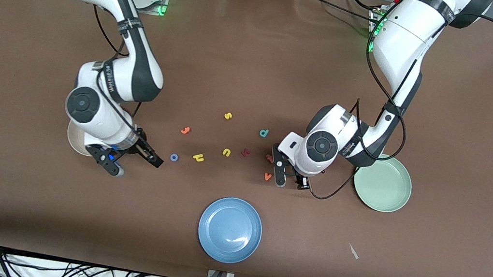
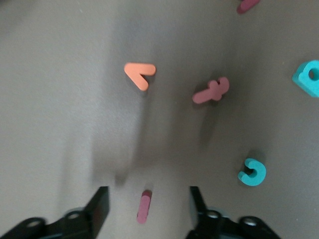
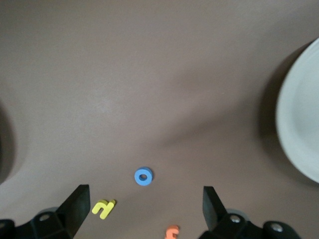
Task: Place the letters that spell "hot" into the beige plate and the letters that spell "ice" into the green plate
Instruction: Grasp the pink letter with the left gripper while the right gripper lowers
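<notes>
Left claw (image 2: 145,209) spread astride dark red "i" (image 2: 143,208), right claw (image 1: 132,159) spread beside beige plate (image 1: 74,139).

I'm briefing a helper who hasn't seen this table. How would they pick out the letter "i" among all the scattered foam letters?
Start at the green plate toward the left arm's end of the table; the left gripper hangs low beside it, over the letter cluster. The dark red "i" lies on the table between its open fingers. It is a plain straight bar, unlike the orange "v" and teal "c" nearby.
</notes>
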You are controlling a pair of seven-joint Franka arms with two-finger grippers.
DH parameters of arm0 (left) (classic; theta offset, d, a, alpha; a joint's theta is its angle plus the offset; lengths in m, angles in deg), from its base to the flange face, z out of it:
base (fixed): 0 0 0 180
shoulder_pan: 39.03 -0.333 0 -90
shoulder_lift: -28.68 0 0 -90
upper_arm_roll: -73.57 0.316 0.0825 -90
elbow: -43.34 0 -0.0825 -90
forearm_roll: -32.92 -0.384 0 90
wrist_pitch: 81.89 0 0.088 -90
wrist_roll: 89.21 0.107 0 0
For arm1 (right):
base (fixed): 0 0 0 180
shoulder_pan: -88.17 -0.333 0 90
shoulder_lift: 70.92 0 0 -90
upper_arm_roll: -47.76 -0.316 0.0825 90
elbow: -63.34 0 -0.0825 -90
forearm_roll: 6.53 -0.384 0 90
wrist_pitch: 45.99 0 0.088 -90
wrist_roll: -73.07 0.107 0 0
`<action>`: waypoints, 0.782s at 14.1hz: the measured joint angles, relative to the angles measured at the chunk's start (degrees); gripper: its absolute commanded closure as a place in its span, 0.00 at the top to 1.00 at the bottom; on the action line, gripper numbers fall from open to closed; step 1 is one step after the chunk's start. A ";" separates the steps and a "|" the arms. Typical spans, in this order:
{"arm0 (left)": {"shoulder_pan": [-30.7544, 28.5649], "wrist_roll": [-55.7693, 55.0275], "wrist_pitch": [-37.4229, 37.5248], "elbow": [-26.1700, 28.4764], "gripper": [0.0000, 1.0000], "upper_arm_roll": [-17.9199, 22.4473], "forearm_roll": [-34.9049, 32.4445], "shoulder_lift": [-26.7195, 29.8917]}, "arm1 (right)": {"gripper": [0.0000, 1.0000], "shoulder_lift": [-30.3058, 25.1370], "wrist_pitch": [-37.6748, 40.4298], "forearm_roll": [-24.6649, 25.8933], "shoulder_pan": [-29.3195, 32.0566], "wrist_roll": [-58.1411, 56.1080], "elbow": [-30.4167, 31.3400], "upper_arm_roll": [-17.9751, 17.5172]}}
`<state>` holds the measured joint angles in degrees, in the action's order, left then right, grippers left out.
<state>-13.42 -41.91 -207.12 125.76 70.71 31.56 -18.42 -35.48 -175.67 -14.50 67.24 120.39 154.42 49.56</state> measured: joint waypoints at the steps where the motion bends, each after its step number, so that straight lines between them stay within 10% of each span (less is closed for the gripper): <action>1: -0.04 0.01 0.00 0.44 0.58 0.11 -0.66 -0.01 | 0.99 0.12 -2.02 0.01 -0.54 0.10 1.49 0.00; 11: -0.04 -0.01 -0.11 1.36 0.46 0.34 -3.95 0.00 | 0.99 5.08 -7.74 0.02 -2.71 0.29 3.25 0.01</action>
<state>-13.46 -41.91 -207.24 127.12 71.05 27.62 -18.42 -30.40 -183.41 -14.49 64.53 120.68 157.68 49.57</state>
